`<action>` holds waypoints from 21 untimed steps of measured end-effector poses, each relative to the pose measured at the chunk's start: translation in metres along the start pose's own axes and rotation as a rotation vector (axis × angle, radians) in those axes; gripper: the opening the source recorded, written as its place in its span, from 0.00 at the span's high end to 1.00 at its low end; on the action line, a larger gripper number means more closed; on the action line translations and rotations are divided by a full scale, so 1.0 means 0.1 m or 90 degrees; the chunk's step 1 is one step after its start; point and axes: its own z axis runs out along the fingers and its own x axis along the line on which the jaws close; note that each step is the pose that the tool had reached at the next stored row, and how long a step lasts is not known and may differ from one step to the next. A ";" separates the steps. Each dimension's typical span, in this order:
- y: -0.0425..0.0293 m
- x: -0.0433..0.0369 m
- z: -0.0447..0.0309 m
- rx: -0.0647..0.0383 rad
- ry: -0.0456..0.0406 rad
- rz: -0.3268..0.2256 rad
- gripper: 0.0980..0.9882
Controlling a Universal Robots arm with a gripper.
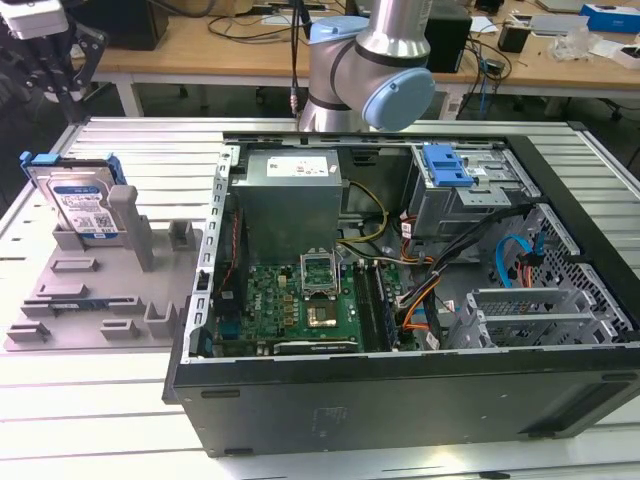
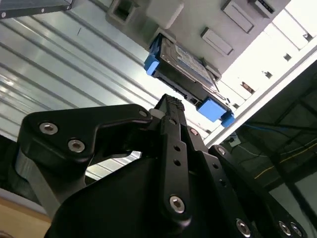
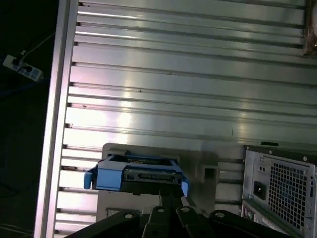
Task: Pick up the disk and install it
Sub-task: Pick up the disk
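Your gripper (image 2: 171, 101) nearest, jaws pressed together on nothing, clear of the disk (image 2: 185, 69), disk upright in grey holder (image 1: 100, 290), beside open computer case (image 1: 400, 400).

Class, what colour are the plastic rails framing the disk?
Blue; the rails show best in the first wrist view.

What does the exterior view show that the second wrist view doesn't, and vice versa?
Exterior view: the open black computer case with its green circuit board and grey metal power-supply box. Second wrist view: the dark connector edge of the silver, blue-railed disk. Both: that disk standing in its grey plastic holder on the ribbed aluminium table, the black gripper near it.
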 end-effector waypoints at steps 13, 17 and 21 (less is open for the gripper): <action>0.002 0.000 0.001 -0.007 0.0183 -0.220 0.99; 0.002 0.000 0.002 -0.009 0.0229 -0.280 0.99; 0.001 0.000 0.002 -0.011 0.0270 -0.336 0.99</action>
